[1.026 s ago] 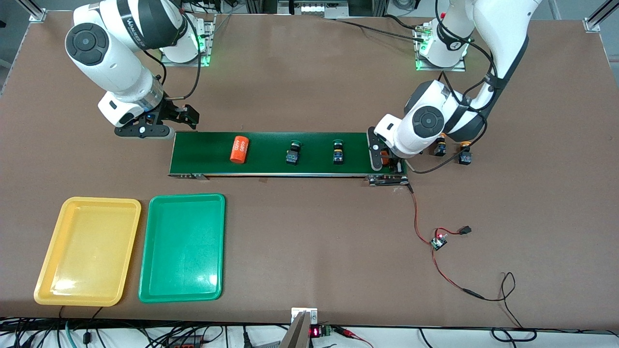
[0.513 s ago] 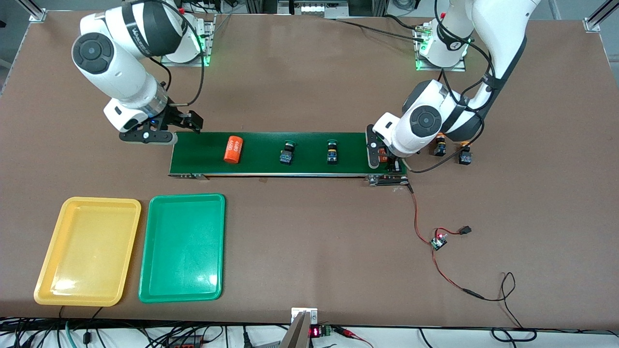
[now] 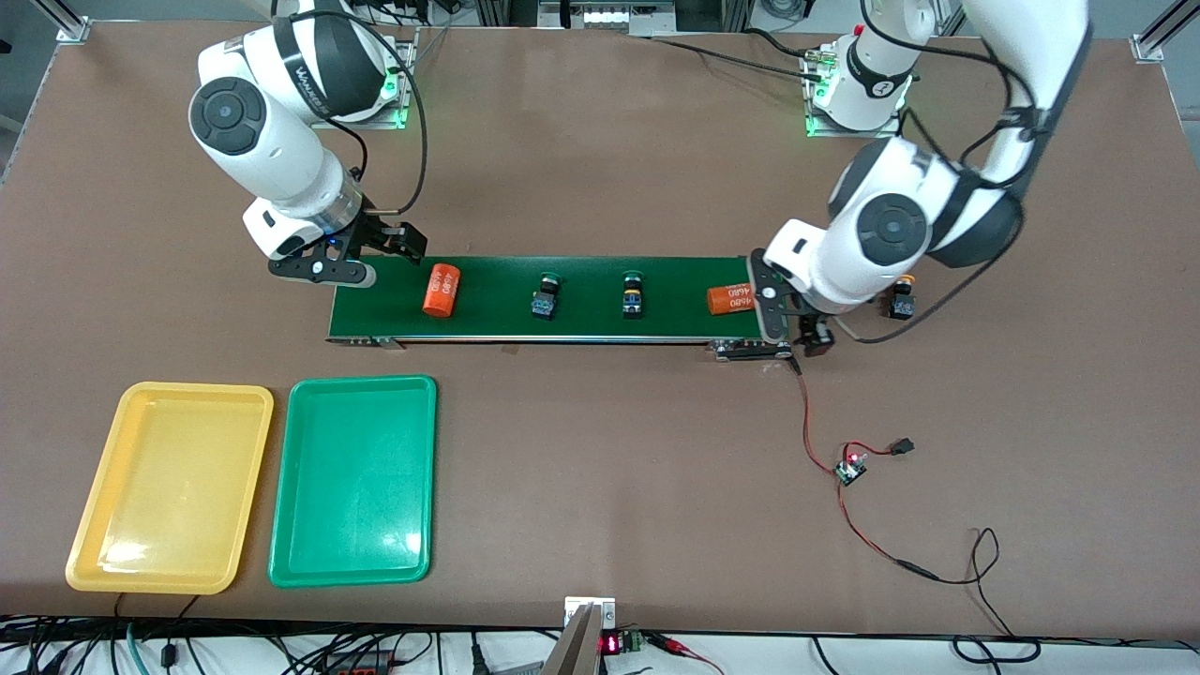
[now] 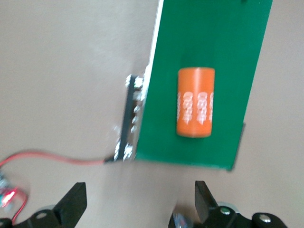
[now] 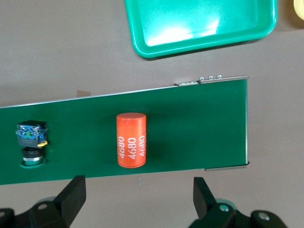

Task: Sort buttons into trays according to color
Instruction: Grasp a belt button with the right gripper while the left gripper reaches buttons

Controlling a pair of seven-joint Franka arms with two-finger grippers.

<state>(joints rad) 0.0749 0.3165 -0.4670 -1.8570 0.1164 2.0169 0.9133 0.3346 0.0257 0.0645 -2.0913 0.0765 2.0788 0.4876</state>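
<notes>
Buttons [image 3: 545, 296] on conveyor belt [image 3: 581, 323]; left gripper [image 3: 789, 323] released, over belt end; right gripper [image 3: 356, 255] spread, unladen.

A big brown table [image 3: 600, 450] holds everything. A long dark-green belt [image 3: 581, 323] lies across its middle. Nearer the front camera, toward the right arm's end, a flat yellow plastic tray [image 3: 89, 525] and a flat green plastic tray [image 3: 286, 525] sit side by side. A thin red-and-black wire [image 3: 867, 534] with a tiny board lies toward the left arm's end. One small yellow-capped button [image 3: 903, 300] stands just beside the belt's end.
</notes>
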